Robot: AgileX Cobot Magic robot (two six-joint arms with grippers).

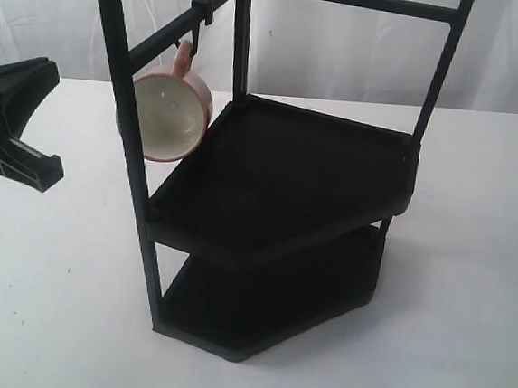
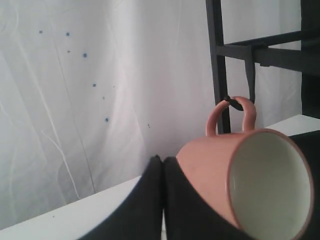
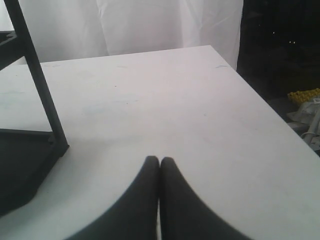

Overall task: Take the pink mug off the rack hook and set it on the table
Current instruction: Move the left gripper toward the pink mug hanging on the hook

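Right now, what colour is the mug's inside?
Cream-white, seen best on the pink mug in the left wrist view.

Bright, even light; soft shadow beneath rack (image 1: 267, 204) on table (image 1: 41, 302) (wrist views soft-focused, backdrop slightly overexposed).

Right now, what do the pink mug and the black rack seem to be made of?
The pink mug looks like glazed ceramic: smooth dusty-pink outside, cream inside with a sheen. The rack looks like metal or hard plastic in matte black: thin square bars, flat shelves, hardly any shine; which one, I cannot tell.
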